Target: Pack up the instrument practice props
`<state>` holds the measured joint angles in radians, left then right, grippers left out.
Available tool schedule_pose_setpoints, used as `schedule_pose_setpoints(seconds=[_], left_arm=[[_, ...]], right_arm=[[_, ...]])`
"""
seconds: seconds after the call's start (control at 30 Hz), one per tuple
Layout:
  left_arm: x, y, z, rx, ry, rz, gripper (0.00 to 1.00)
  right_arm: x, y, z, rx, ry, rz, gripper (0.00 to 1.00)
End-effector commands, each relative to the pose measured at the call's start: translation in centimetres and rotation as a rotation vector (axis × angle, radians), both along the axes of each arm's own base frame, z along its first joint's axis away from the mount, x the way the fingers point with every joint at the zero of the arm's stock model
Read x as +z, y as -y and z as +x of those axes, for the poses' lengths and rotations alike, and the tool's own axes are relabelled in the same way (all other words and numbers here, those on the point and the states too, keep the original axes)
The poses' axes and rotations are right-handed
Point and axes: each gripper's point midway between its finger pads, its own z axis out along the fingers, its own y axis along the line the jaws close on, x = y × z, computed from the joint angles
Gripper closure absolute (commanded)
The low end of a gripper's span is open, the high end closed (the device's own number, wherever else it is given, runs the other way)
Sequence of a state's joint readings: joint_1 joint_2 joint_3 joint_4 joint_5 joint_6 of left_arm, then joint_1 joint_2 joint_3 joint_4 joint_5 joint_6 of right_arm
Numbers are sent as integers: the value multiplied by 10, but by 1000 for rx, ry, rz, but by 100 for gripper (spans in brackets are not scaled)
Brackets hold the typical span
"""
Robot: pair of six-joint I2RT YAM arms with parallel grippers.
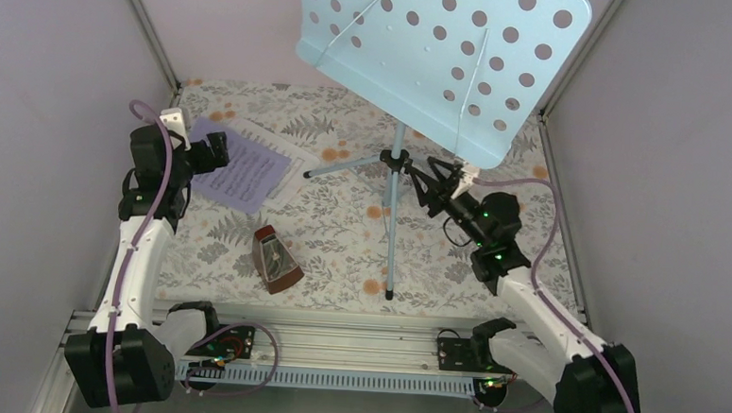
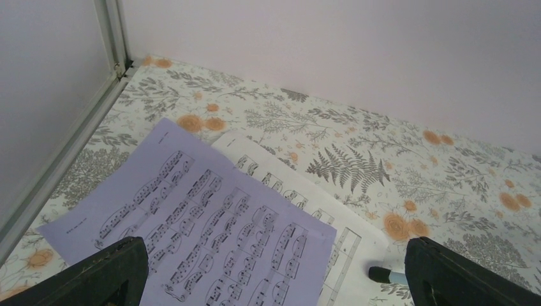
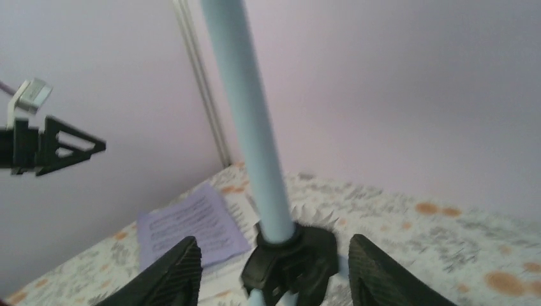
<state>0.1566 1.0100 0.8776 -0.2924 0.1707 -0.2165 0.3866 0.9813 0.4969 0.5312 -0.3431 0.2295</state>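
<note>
The light-blue music stand (image 1: 446,50) stands on its tripod at the back middle, its pole (image 3: 249,127) rising from a black hub (image 3: 296,258). My right gripper (image 3: 277,274) is open, one finger on either side of that hub with gaps showing; from above it (image 1: 422,183) sits just right of the pole. A lavender sheet-music page (image 2: 204,223) lies on a white page (image 2: 300,191) at the back left. My left gripper (image 2: 274,280) hangs open above them, holding nothing. The reddish-brown metronome (image 1: 274,258) lies on the mat near the front.
Purple walls close in the floral mat (image 1: 341,243) on three sides. One black-tipped tripod foot (image 2: 383,275) rests at the edge of the white page. Another leg (image 1: 390,255) runs toward the near rail (image 1: 336,342).
</note>
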Motion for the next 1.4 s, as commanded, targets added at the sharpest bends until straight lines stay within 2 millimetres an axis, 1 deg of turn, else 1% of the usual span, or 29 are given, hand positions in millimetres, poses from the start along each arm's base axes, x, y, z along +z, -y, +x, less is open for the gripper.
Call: schedule_pose_setpoints(seconds=[0.0, 0.07, 0.13, 0.2, 0.27, 0.33, 0.37, 0.4, 0.47, 0.53, 0.57, 0.67, 0.73, 0.77, 0.8, 0.9, 0.93, 0.97, 1.0, 1.03, 1.1, 1.23, 1.37], left_arm=[[6, 11, 1, -50, 36, 19, 0], [6, 16, 1, -69, 39, 21, 0], [7, 23, 1, -93, 43, 26, 0], [8, 29, 1, -114, 47, 34, 0], [9, 37, 0, -150, 54, 44, 0], [13, 56, -1, -240, 77, 51, 5], [13, 73, -4, -308, 85, 44, 6], [12, 84, -6, -350, 86, 38, 8], [8, 123, -18, -483, 75, -3, 12], [3, 159, -35, -605, 68, -89, 17], [4, 179, -45, -659, 75, -145, 20], [10, 235, -76, -812, 98, -236, 26], [17, 267, -92, -888, 109, -260, 28], [21, 281, -97, -918, 111, -264, 30], [22, 295, -103, -949, 107, -265, 31], [16, 327, -109, -1003, 81, -255, 34], [11, 336, -109, -1016, 66, -251, 37], [-1, 345, -106, -1022, 36, -241, 40], [-7, 351, -104, -1024, 17, -234, 42], [-14, 356, -101, -1024, -1, -228, 43], [-21, 364, -98, -1028, -19, -232, 43], [-26, 382, -94, -1055, -26, -258, 42], [-27, 399, -93, -1093, -24, -267, 41]], right_arm=[[19, 29, -3, -36, 46, 42, 40], [22, 46, 3, -51, 27, 96, 31], [28, 55, 10, -6, 7, 152, 30], [38, 51, 17, 100, -17, 178, 30], [50, 35, 23, 236, -29, 169, 33], [62, 22, 25, 376, -24, 162, 38], [68, 16, 25, 440, -27, 162, 40], [75, 13, 24, 485, -12, 158, 41], [86, 9, 28, 554, 10, 144, 43], [97, 5, 28, 607, 38, 124, 43], [101, 3, 29, 623, 47, 114, 42], [109, -2, 35, 664, 65, 85, 42], [115, -11, 34, 722, 75, 56, 46], [122, -16, 31, 759, 92, 35, 46], [125, -21, 29, 790, 97, 20, 46], [133, -32, 28, 831, 114, -6, 45], [135, -34, 30, 832, 112, -12, 45], [137, -36, 33, 828, 121, -22, 45], [138, -38, 36, 828, 120, -29, 47], [138, -39, 38, 829, 115, -33, 48], [141, -42, 36, 838, 125, -36, 49], [147, -48, 34, 857, 137, -37, 55], [148, -51, 33, 870, 130, -38, 69]])
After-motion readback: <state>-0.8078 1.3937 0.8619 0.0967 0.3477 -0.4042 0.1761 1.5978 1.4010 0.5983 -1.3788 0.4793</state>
